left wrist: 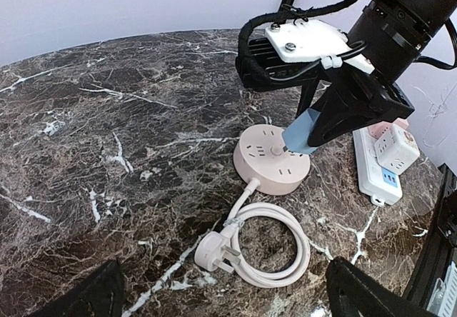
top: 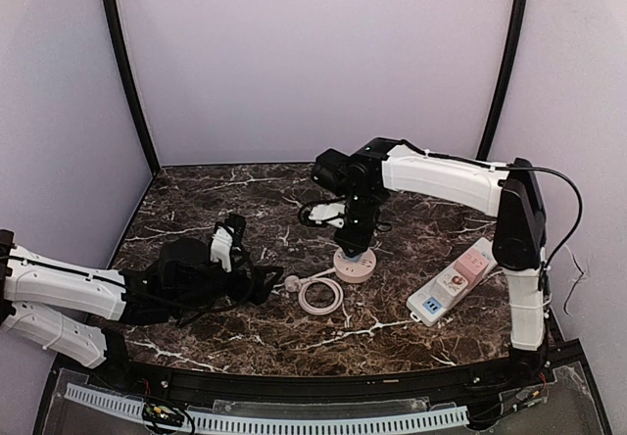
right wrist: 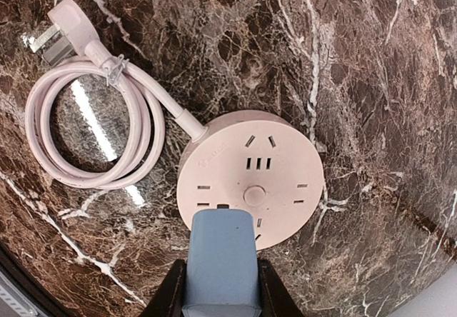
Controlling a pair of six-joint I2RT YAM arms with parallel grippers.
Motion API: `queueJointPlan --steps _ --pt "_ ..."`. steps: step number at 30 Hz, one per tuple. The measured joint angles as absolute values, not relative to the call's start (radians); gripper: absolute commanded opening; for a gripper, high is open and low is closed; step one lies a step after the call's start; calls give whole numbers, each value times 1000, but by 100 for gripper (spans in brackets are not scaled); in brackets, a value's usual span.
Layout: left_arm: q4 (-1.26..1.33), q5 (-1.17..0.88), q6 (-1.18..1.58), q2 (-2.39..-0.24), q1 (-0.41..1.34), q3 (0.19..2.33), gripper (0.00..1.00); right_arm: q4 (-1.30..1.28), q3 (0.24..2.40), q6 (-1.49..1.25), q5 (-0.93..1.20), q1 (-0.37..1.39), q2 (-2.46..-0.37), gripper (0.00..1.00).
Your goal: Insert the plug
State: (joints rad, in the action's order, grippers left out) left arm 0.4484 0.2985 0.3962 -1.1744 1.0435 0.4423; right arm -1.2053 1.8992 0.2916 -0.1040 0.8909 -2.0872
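Note:
My right gripper point(right wrist: 221, 292) is shut on a light-blue plug point(right wrist: 221, 260), one black finger point(right wrist: 168, 295) on each side of it. The plug points down at the near rim of a round pink socket hub point(right wrist: 250, 178). In the left wrist view the blue plug point(left wrist: 301, 135) slants and its lower end meets the hub's top point(left wrist: 268, 156); its pins are hidden. In the top view the right gripper point(top: 355, 244) stands over the hub point(top: 355, 266). My left gripper point(left wrist: 225, 299) is open, low over the table, with nothing between its fingers.
The hub's pale cord lies coiled point(left wrist: 275, 249) beside it and ends in a three-pin plug point(left wrist: 214, 251) just ahead of the left gripper. A white power strip point(top: 453, 280) carrying a pink cube adapter point(left wrist: 395, 146) lies right of the hub. Curtain walls surround the marble table point(top: 216, 200).

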Motion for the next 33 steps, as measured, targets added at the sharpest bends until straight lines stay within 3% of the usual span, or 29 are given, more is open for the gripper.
queueJointPlan --steps 33 --pt "485 377 419 -1110 1044 403 99 -1201 1871 340 -86 891 -2136 0"
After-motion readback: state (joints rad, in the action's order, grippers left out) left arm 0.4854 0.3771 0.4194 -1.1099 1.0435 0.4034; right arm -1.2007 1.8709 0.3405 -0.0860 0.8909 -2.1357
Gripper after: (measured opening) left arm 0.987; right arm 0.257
